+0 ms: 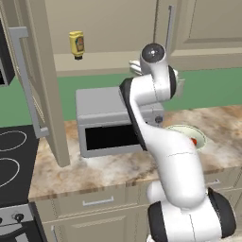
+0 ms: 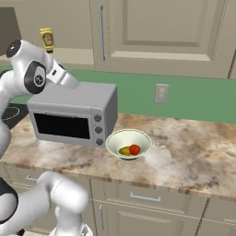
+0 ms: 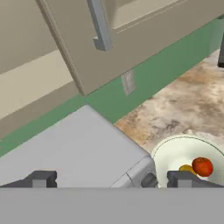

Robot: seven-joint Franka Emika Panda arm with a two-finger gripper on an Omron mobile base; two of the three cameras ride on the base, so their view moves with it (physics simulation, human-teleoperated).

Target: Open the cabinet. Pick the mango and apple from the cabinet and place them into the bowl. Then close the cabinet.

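The round pale cream-white bowl (image 2: 128,143) sits on the marbled brown stone counter (image 2: 193,156) just right of the boxy grey microwave (image 2: 73,115), and it already holds both the small round red-orange apple (image 2: 134,149) and the oval yellow-green mango (image 2: 124,150), touching one another. What remains, by this reading, is closing the wide beige wall cabinet (image 2: 161,32). Its left door (image 1: 42,80) stands swung out edge-on over the counter, its long vertical silver bar handle (image 1: 26,80) facing the stove side, while the right door is shut. The claw (image 3: 111,179) hangs empty with its dark fingers (image 3: 41,178) spread wide, above the microwave's top. The open door therefore lies well apart from the claw, to the robot's left and forward, with the handle's long axis upright. The shelf inside carries a yellow squeeze bottle with a brown label (image 1: 76,44).
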